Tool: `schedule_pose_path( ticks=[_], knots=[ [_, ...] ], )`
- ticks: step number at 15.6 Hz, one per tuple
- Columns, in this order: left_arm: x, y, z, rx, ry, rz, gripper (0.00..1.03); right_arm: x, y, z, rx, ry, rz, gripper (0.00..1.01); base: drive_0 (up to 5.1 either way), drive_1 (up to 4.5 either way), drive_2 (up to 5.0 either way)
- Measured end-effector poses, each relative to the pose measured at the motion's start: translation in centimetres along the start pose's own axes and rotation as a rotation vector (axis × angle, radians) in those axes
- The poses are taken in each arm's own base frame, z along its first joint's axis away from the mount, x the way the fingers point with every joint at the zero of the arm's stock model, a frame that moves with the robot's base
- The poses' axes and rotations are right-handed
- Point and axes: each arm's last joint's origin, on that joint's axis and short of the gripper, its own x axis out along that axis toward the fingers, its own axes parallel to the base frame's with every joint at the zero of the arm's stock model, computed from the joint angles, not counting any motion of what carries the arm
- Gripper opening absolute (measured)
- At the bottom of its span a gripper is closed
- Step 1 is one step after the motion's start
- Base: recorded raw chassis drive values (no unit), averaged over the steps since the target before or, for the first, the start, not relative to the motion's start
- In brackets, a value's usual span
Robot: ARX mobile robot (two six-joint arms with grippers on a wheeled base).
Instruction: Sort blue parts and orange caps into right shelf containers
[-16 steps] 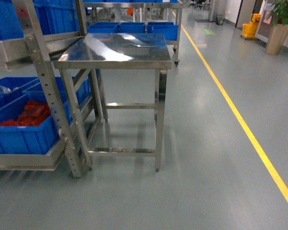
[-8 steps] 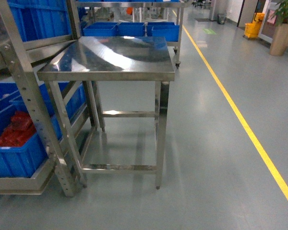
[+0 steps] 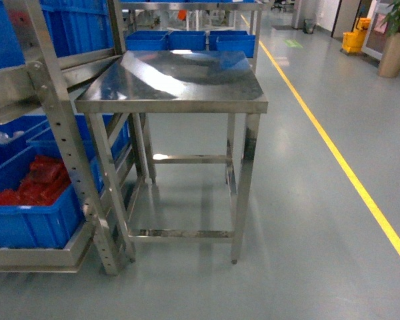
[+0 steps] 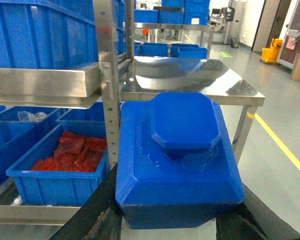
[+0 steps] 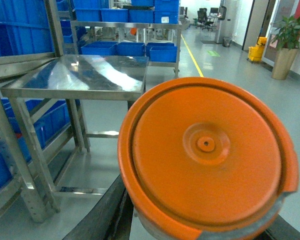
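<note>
The steel counter (image 3: 180, 77) sits further right in the head view than before. Left hand (image 4: 177, 227) grasps a blue part (image 4: 177, 155), faceted, octagonal knob on top. Right hand (image 5: 200, 230) grasps a smooth round orange cap (image 5: 207, 155). Beyond the counter's left edge: shelf (image 3: 67, 147), blue crate (image 3: 33, 213).

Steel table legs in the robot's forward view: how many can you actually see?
4. On the steel table: front left leg, front right leg, back left leg beside the shelf, and back right leg, partly hidden behind the front right one.
</note>
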Motion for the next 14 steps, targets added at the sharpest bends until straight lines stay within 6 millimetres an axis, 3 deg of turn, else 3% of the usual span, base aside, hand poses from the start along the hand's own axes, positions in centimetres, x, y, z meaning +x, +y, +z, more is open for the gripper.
schedule_pose_path(
  ticks=[14],
  knots=[
    [0.00,0.00,0.00,0.000,0.000,0.000,0.42,0.00,0.01,-0.01,0.000,0.002,0.002,0.42,-5.0,2.44,2.4]
  ],
)
